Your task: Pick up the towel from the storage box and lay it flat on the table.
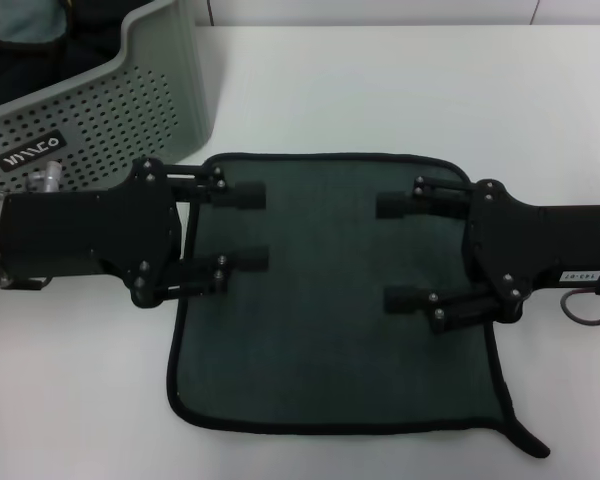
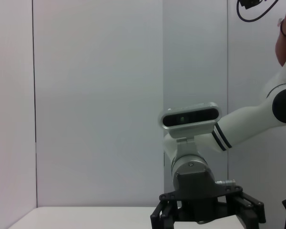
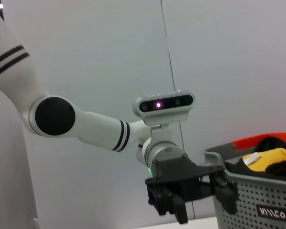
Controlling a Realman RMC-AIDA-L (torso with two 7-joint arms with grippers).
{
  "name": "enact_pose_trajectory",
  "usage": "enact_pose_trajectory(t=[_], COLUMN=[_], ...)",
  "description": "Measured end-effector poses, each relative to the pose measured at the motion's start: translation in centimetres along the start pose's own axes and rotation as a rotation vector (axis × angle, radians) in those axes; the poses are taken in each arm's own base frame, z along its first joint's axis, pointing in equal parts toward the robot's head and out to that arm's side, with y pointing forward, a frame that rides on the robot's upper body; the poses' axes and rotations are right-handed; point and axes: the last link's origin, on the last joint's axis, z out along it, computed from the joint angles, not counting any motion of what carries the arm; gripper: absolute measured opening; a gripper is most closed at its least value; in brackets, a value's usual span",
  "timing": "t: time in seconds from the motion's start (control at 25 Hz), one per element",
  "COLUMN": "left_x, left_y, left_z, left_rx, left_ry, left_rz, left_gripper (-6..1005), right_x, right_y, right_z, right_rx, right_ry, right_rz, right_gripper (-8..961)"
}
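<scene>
White and smooth, the table point(image 1: 400, 90) fills most of the head view. At its far left corner stands the storage box point(image 1: 130, 100), a light grey plastic basket with dotted walls and a small white logo on the near side. Some dark and teal-grey cloth point(image 1: 25, 25) lies inside it, and the right wrist view shows also something yellow point(image 3: 264, 160) and something orange-red point(image 3: 262, 141) in the box.

Just right of the box, near the middle of the table, the towel point(image 1: 330, 300) lies spread flat with the dark green side up. It is roughly square, with a black trimmed edge all around, and a black loop point(image 1: 525, 438) sticks out at the near right corner. Its far left corner is close to the box wall.

Both arms come in low from the sides, pointing toward each other. The left gripper point(image 1: 245, 227) is above the left edge of the towel, fingers apart, holding nothing. The right gripper point(image 1: 400, 252) is above the right part, its fingers also spread wide and empty.
</scene>
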Motion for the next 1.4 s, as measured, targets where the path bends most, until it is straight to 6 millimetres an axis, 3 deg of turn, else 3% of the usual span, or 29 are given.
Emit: enact_pose_trajectory(t=[1.4], left_x=[0.0], left_y=[0.15], left_z=[-0.15], left_rx=[-0.009], left_ry=[-0.001], left_rz=[-0.081], left_gripper=[515], right_x=[0.39], right_y=[0.37], right_z=[0.21], right_rx=[0.003], right_ry=[-0.038], right_rz=[-0.005], right_gripper=[899])
